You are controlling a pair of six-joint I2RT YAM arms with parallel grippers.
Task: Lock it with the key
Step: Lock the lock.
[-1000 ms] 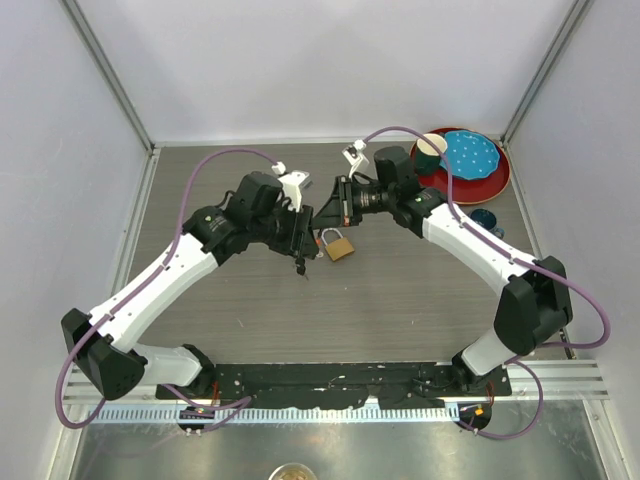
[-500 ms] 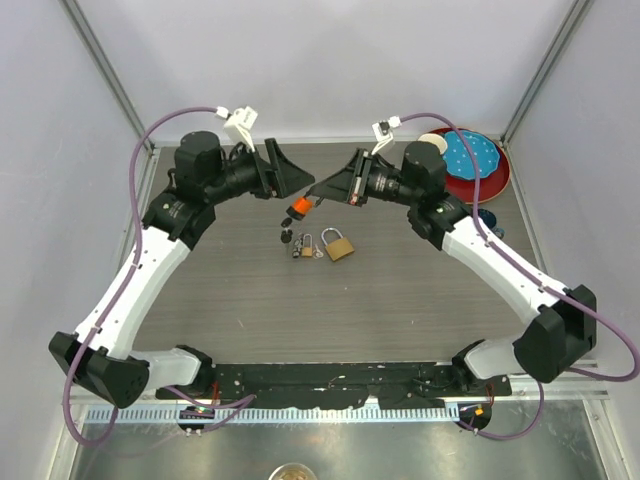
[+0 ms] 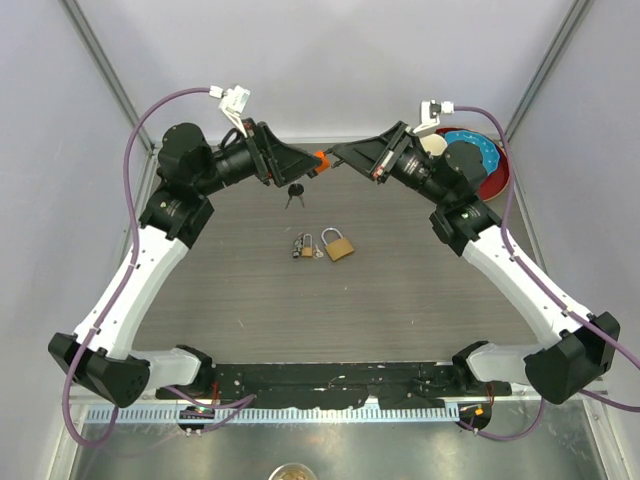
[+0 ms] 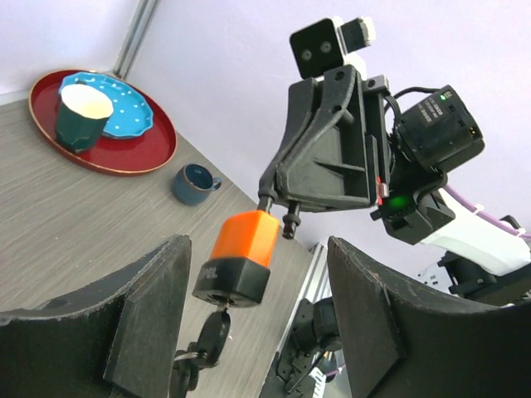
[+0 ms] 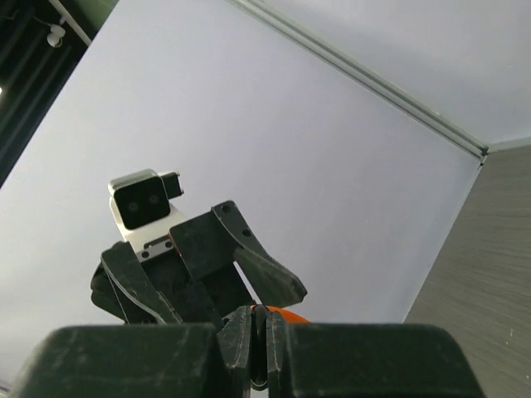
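We take the brass lock (image 3: 338, 246), lying on the bench (image 3: 400, 300), as our marker. The orange lock (image 4: 243, 257) is held in the air, above the brass lock and farther back toward the rear wall. The right jaws are clenched on its shackle, and the body hangs below them. A black-headed key (image 4: 214, 332) sits in the keyhole on its underside, and more keys dangle from it on a ring.

The left jaws are released and spread wide on either side of the orange lock, which hangs between them touching neither. They too are raised above the brass lock, up and to its left.

Just left of the brass lock lies a small lock (image 3: 303, 247) with keys of its own; we cannot tell whether the two touch. Well off to the brass lock's right and back is a red tray (image 4: 158, 145) carrying a blue plate (image 4: 124, 99) and a green cup (image 4: 81, 116). A dark mug (image 4: 193, 182) stands on the bench just outside the tray.
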